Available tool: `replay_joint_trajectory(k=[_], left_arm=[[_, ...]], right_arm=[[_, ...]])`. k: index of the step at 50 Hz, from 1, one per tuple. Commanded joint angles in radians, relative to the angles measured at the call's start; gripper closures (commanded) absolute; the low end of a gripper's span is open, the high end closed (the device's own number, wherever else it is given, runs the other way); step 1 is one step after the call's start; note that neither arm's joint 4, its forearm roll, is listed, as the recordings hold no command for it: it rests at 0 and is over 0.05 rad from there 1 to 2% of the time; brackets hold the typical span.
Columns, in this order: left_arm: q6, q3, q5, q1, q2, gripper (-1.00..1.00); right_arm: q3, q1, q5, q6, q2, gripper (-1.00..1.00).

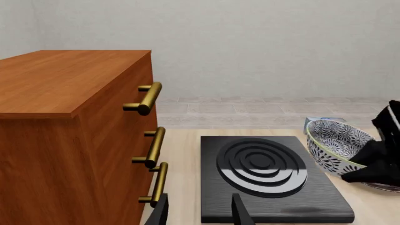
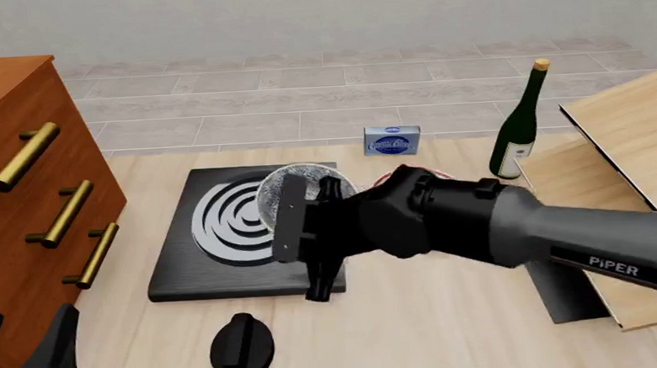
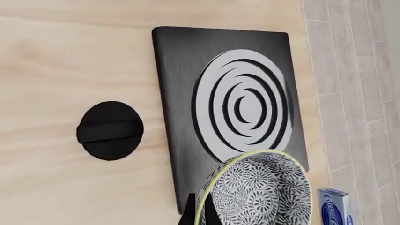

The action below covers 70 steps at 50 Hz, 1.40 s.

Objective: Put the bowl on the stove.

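Pale wooden tabletop [image 2: 425,314] carrying several items. A wooden drawer cabinet [image 2: 14,192] with brass handles stands along the left edge. Just beside it, toward the middle, the stove [image 2: 187,267] lies flat, a black square slab with concentric silver burner rings. A small black round knob [image 2: 242,347] lies between the stove and the near edge. A small blue box [image 2: 393,140] stands at the far edge. A green bottle [image 2: 521,127] stands upright toward the far right corner, near a light wooden structure [image 2: 632,176] along the right edge.
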State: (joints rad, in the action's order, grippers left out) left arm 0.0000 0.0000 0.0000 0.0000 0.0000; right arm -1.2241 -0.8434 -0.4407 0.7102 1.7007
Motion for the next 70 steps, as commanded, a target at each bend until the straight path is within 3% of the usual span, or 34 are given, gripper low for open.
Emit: replay_joint_trajectory(k=[1,23,59,70], left_arm=[[0.000,0.000,0.000,0.000,0.000,-1.00],[0.000,0.000,0.000,0.000,0.000,-1.00],[0.000,0.000,0.000,0.000,0.000,-1.00],[0.000,0.000,0.000,0.000,0.000,-1.00]], right_arm=[[-0.185,-0.009,-0.049,-0.014,0.133,1.00],[-0.588,0.002,-0.203,-0.037,0.361,1.00],[-0.918,0.015,-0.319,-0.082,0.594,1.00],[-0.919,0.022,-0.317,-0.101,0.629,1.00]])
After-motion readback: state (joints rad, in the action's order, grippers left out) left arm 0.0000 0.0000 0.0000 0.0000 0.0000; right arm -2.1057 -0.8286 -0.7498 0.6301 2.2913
